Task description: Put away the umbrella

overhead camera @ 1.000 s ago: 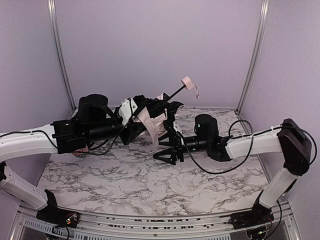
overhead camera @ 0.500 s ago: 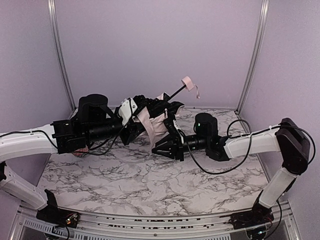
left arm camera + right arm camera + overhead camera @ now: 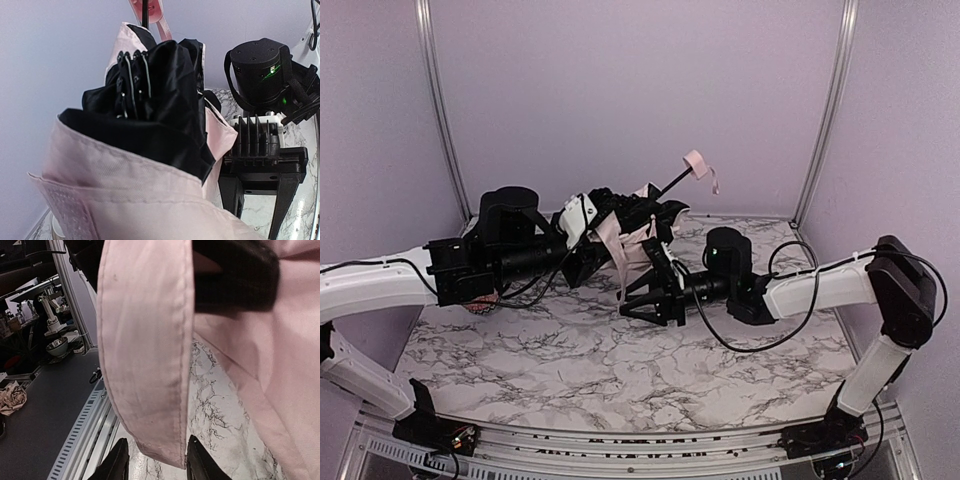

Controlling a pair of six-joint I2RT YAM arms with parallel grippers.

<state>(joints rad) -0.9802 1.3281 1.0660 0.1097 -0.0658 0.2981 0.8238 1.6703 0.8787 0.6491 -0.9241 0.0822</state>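
Two arms meet mid-table in your top view: left gripper (image 3: pixel 588 240) clamped on the umbrella (image 3: pixel 632 225), held off the marble table (image 3: pixel 570 350), knob (image 3: pixel 695 162) pointing up-right; right gripper (image 3: pixel 642 295) partly open and closing just below the fabric. Left wrist: pink fabric and black lining fill your frame. Right wrist: pink fold (image 3: pixel 145 340) hangs between your parted fingers (image 3: pixel 119 462), untouched

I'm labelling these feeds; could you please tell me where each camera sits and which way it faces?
Top external: above and behind the bases, looking down at the table; both arms show, left gripper holding umbrella.
Left wrist: faces along the umbrella toward the right gripper; own fingers hidden.
Right wrist: faces the umbrella's fabric; own fingertips below.
Shared: umbrella, all views.
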